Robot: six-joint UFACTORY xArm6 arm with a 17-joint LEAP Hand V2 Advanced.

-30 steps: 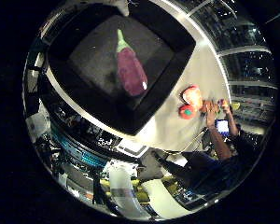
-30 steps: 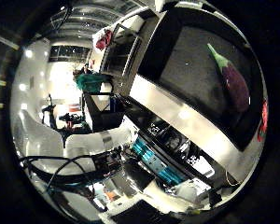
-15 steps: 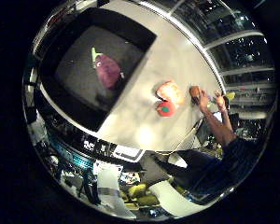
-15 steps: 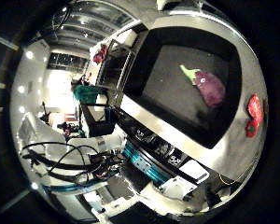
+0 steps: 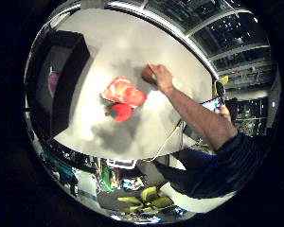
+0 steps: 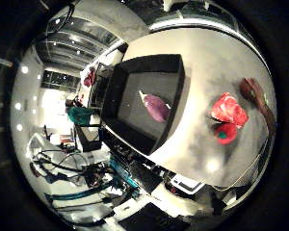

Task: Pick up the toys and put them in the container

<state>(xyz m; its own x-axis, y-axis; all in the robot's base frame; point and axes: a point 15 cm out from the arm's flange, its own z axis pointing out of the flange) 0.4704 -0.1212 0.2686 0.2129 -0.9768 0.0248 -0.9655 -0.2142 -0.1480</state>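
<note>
1. Hand state: cannot tell. No part of the robot's hand is showing in either palm view, and nothing is filling the views, so I'm judging nothing is sitting close to the palm.
2. The palm is looking down on a pale grey tabletop (image 5: 132, 56) from well above. Nothing is within reach.
3. The black square open-topped container (image 6: 176, 96) is sitting below the thumb side. A purple toy eggplant with a pale green stem (image 6: 155, 107) is lying inside it on the floor, apart from the walls.
4. Still out on the table, below the little-finger side and well apart from the container: a red-and-white marbled flat toy, looking like a meat slab (image 5: 123, 91), and a small round red toy with a green stem, likely a tomato or pepper (image 5: 120, 112). The two are touching or just beside each other; I cannot tell which.
5. A person's hand (image 5: 162, 78) on a dark-sleeved arm is resting on the table just beyond the meat toy, over a small brown object (image 5: 147, 73) I can't identify.
6. Handling, as a judgement: both look like light, hollow, stiff plastic with smooth, slippery skin.
   - Round toy: will roll; wrap the fingers around its widest part, thumb opposing.
   - Flat slab: low profile, so pinch across its opposite long edges.
</note>
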